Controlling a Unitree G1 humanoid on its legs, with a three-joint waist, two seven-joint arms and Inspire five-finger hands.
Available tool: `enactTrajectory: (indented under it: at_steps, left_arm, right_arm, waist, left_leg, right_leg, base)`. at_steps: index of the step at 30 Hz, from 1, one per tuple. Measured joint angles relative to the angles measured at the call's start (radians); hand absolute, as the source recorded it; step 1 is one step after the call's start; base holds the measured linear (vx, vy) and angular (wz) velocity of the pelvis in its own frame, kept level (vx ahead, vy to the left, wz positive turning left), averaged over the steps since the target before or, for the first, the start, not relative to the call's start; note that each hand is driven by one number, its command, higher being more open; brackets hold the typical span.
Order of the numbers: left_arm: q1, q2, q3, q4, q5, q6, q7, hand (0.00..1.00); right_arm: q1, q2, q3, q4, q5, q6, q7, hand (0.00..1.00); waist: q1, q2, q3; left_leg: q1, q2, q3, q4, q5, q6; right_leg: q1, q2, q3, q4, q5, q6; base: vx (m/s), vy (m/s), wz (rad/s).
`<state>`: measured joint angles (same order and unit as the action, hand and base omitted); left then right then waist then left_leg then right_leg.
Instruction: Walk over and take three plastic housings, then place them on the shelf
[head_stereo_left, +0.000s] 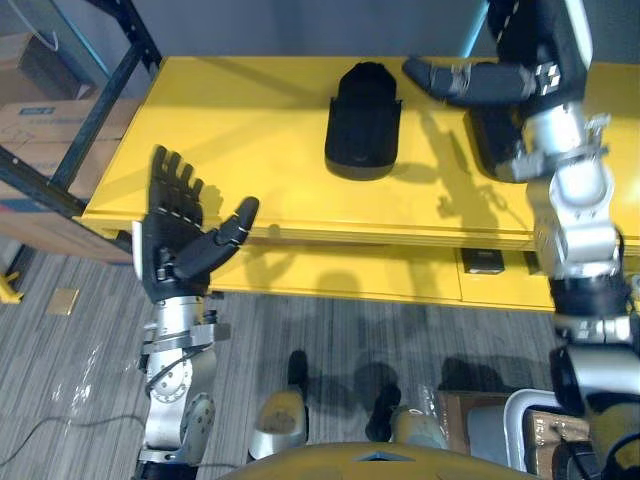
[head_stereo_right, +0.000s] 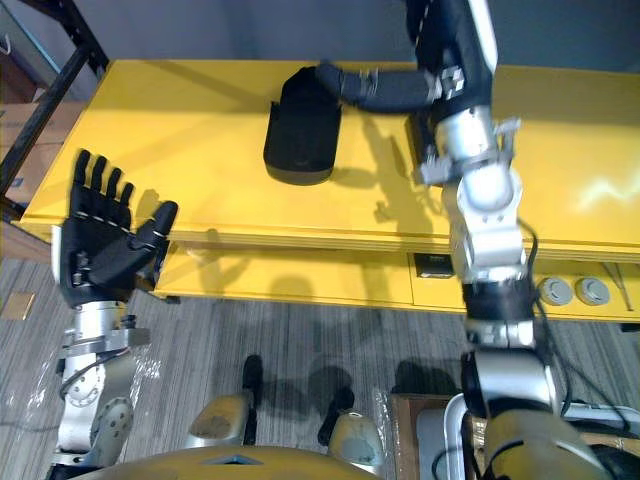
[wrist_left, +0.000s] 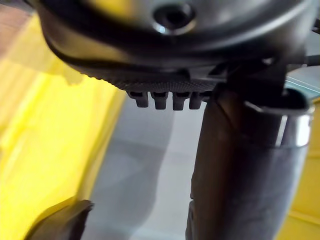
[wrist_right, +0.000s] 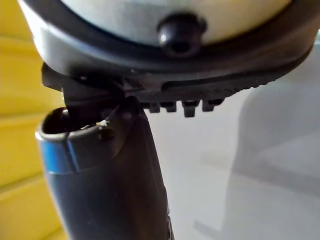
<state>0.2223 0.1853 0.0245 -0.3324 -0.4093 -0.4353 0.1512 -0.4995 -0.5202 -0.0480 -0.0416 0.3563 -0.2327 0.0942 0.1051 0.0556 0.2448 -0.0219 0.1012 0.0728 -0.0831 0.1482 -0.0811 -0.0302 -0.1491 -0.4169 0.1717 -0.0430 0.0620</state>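
Your right hand (head_stereo_left: 488, 82), fingers straight, reaches over the yellow shelf (head_stereo_left: 230, 130); the black housing (head_stereo_left: 363, 125) lies on it just left of those fingers, long axis front-to-back; your left hand (head_stereo_left: 175, 240) is spread, well apart.

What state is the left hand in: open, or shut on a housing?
Open and empty. The left hand has straight, spread fingers and its thumb out, at the front edge of the yellow shelf.

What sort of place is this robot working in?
Probably a storeroom or workshop. A long yellow shelf holds a black plastic housing, a dark metal rack frame stands at its left end, and cardboard boxes sit beyond that frame.
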Motion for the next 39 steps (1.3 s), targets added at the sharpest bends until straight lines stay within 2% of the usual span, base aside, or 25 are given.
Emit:
enactTrajectory:
  at_steps: [2, 4, 7, 9, 11, 14, 16, 19, 23, 25, 27, 32, 36, 39]
  left_arm:
    - [-0.001, -0.004, 0.053, -0.031, 0.022, 0.0, 0.005, 1.0]
    - [0.002, -0.015, 0.111, -0.053, 0.062, 0.003, 0.012, 1.0]
    - [0.003, -0.019, 0.109, -0.054, 0.138, 0.047, -0.02, 1.0]
    - [0.011, -0.018, 0.11, -0.054, 0.189, 0.085, -0.065, 1.0]
    - [0.015, -0.011, 0.11, -0.051, 0.236, 0.126, -0.128, 1.0]
    - [0.031, 0.049, 0.111, -0.025, 0.263, 0.183, -0.2, 1.0]
    - [0.025, 0.074, 0.113, 0.021, 0.285, 0.207, -0.202, 1.0]
    - [0.02, 0.08, 0.114, 0.059, 0.318, 0.227, -0.19, 1.0]
    - [-0.01, 0.097, 0.114, 0.125, 0.397, 0.246, -0.118, 1.0]
    - [-0.056, 0.098, 0.12, 0.179, 0.462, 0.269, -0.033, 1.0]
    - [-0.071, 0.098, 0.122, 0.192, 0.484, 0.287, 0.002, 1.0]
    - [-0.13, 0.099, 0.142, 0.262, 0.564, 0.345, 0.177, 1.0]
    - [-0.181, 0.099, 0.161, 0.265, 0.613, 0.387, 0.297, 1.0]
    - [-0.201, 0.099, 0.166, 0.265, 0.643, 0.403, 0.331, 1.0]
  right_arm:
    - [0.159, 0.088, -0.044, -0.113, -0.024, 0.008, -0.011, 1.0]
    - [0.306, 0.162, -0.062, -0.175, -0.1, 0.005, -0.037, 1.0]
    - [0.416, 0.207, -0.092, -0.198, -0.233, 0.0, -0.113, 1.0]
    - [0.461, 0.219, -0.11, -0.236, -0.233, -0.015, -0.148, 1.0]
    - [0.516, 0.219, -0.147, -0.296, -0.235, -0.044, -0.175, 1.0]
    - [0.574, 0.221, -0.214, -0.362, -0.231, -0.107, -0.186, 1.0]
    - [0.594, 0.221, -0.24, -0.367, -0.229, -0.129, -0.19, 1.0]
    - [0.617, 0.221, -0.259, -0.368, -0.226, -0.131, -0.193, 1.0]
    - [0.64, 0.221, -0.266, -0.368, -0.222, -0.128, -0.195, 1.0]
    - [0.641, 0.221, -0.265, -0.367, -0.221, -0.122, -0.192, 1.0]
    - [0.641, 0.221, -0.264, -0.367, -0.221, -0.121, -0.192, 1.0]
    - [0.643, 0.221, -0.238, -0.367, -0.211, -0.117, -0.19, 1.0]
    - [0.647, 0.221, -0.235, -0.367, -0.19, -0.116, -0.188, 1.0]
    - [0.647, 0.224, -0.233, -0.368, -0.185, -0.116, -0.187, 1.0]
  waist:
    - [-0.006, -0.004, -0.021]
    - [-0.034, -0.009, -0.045]
    - [-0.061, -0.019, -0.075]
    - [-0.082, -0.023, -0.084]
    - [-0.09, -0.023, -0.087]
    - [-0.119, -0.017, -0.095]
    - [-0.146, -0.015, -0.114]
    - [-0.163, -0.013, -0.121]
    - [-0.167, -0.002, -0.127]
    - [-0.169, 0.003, -0.127]
    - [-0.173, 0.003, -0.126]
    - [-0.192, 0.002, -0.122]
    - [-0.198, 0.003, -0.09]
    - [-0.203, 0.006, -0.069]
  left_leg:
    - [0.019, -0.001, 0.029, 0.0, -0.015, 0.003]
    - [0.039, -0.004, 0.061, -0.001, -0.029, 0.007]
    - [0.048, -0.003, 0.099, -0.002, -0.049, 0.002]
    - [0.048, -0.001, 0.118, -0.002, -0.051, 0.002]
    - [0.052, 0.0, 0.137, -0.001, -0.052, 0.005]
    - [0.067, 0.005, 0.182, -0.001, -0.061, 0.005]
    - [0.067, 0.008, 0.205, -0.002, -0.067, 0.002]
    - [0.064, 0.012, 0.223, -0.003, -0.074, -0.005]
    - [0.031, 0.016, 0.245, -0.001, -0.072, -0.006]
    - [0.011, 0.016, 0.256, 0.0, -0.069, -0.003]
    - [0.009, 0.015, 0.26, 0.0, -0.069, -0.002]
    - [0.01, 0.013, 0.288, 0.0, -0.078, -0.002]
    - [0.012, 0.011, 0.305, 0.007, -0.086, -0.001]
    - [0.011, 0.013, 0.312, 0.018, -0.095, -0.003]
  right_leg:
    - [0.02, 0.006, 0.024, -0.038, 0.019, 0.004]
    - [0.044, 0.012, 0.051, -0.086, 0.046, 0.011]
    - [0.053, 0.02, 0.082, -0.135, 0.072, 0.017]
    - [0.054, 0.027, 0.101, -0.164, 0.091, 0.014]
    - [0.053, 0.031, 0.121, -0.179, 0.104, 0.012]
    - [0.051, 0.038, 0.159, -0.198, 0.119, 0.012]
    - [0.046, 0.044, 0.177, -0.215, 0.128, 0.012]
    - [0.037, 0.051, 0.195, -0.231, 0.136, 0.011]
    - [-0.006, 0.059, 0.223, -0.246, 0.151, 0.013]
    - [-0.032, 0.06, 0.232, -0.248, 0.165, 0.006]
    - [-0.038, 0.062, 0.239, -0.248, 0.167, 0.006]
    - [-0.054, 0.065, 0.272, -0.248, 0.17, 0.009]
    - [-0.057, 0.065, 0.288, -0.248, 0.172, 0.012]
    - [-0.059, 0.066, 0.296, -0.248, 0.172, 0.012]
  base:
    - [0.06, 0.025, -0.41]
    - [0.04, 0.035, -0.38]
    - [0.0, 0.024, -0.38]
    - [0.0, 0.006, -0.31]
    - [0.01, -0.003, -0.28]
    - [0.02, -0.002, -0.38]
    - [0.02, -0.009, -0.37]
    - [0.01, -0.019, -0.25]
    - [0.01, -0.021, -0.19]
    - [0.03, -0.011, -0.13]
    - [0.03, -0.004, -0.09]
    - [0.03, 0.001, -0.17]
    - [0.0, 0.002, -0.12]
    - [0.0, -0.006, -0.08]
